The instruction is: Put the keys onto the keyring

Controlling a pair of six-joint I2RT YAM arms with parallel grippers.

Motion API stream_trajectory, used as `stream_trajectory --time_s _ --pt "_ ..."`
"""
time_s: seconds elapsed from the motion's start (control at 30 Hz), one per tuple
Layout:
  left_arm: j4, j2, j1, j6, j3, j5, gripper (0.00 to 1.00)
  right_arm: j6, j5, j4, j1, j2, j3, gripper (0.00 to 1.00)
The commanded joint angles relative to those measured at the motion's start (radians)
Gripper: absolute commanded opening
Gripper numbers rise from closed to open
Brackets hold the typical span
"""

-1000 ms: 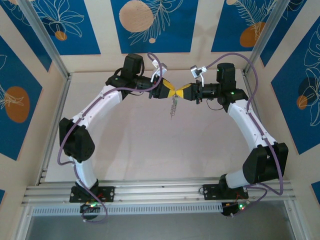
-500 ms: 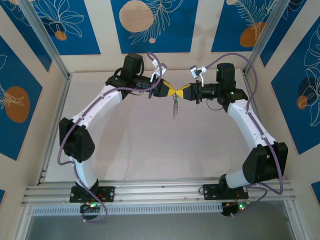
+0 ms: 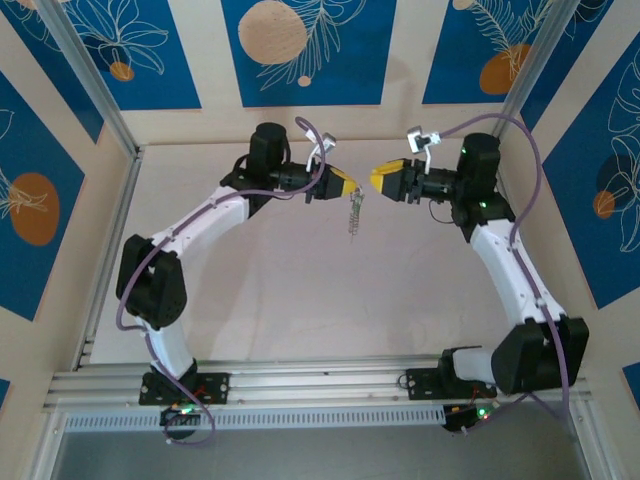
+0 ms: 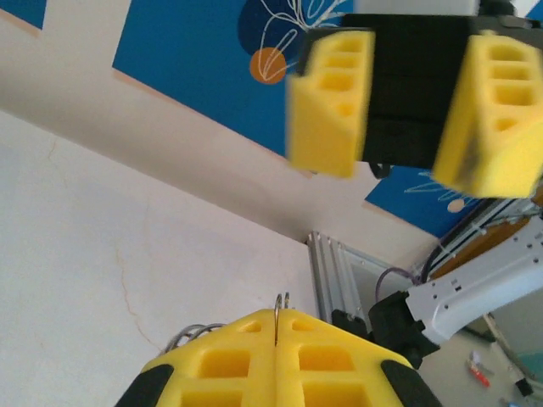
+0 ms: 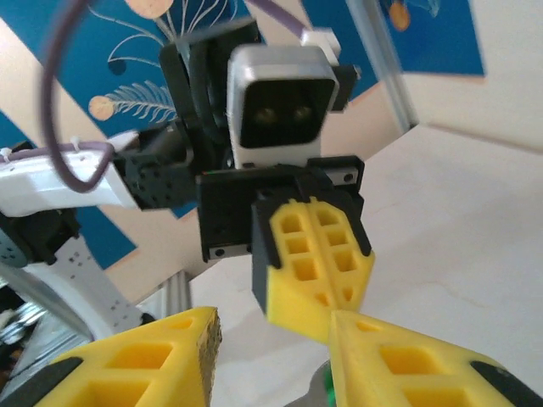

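left gripper pinches keyring (mostly in view below its jaws)

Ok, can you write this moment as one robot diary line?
left end effector: shut on keyring | keyring: hanging below it | right end effector: open, facing the left one across a gap

table is bare nearly all over, so there's loads of room near and out to both sides. the tight bit is far middle: left gripper and right gripper face each other across a small gap, with the keyring dangling under the left one. far wall is close behind them.
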Motion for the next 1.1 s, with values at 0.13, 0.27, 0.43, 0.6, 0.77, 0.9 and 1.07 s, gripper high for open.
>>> stream_trajectory --time_s 0.13,0.27,0.43,0.6,0.77,0.9,1.07 --pt "0.676 -0.066 -0.010 -0.460 -0.107 -0.097 0.00 0.197 0.317 0.289 0.013 -0.182 -0.267 0.41" --pt "0.768 -0.081 -0.021 -0.529 -0.145 -0.160 0.00 0.203 0.408 0.363 0.052 -0.239 -0.376 0.41" --pt "0.774 -0.097 -0.039 -0.544 -0.154 -0.192 0.00 0.171 0.479 0.372 0.089 -0.261 -0.410 0.41" --pt "0.779 -0.103 -0.048 -0.551 -0.158 -0.191 0.00 0.137 0.529 0.359 0.128 -0.267 -0.400 0.42" --pt "0.773 -0.105 -0.052 -0.552 -0.157 -0.187 0.00 0.093 0.575 0.335 0.172 -0.284 -0.378 0.44" --pt "0.769 -0.104 -0.054 -0.551 -0.156 -0.187 0.00 0.066 0.590 0.317 0.201 -0.293 -0.357 0.46" --pt "0.764 -0.103 -0.056 -0.548 -0.150 -0.186 0.00 0.044 0.617 0.311 0.222 -0.288 -0.332 0.47"
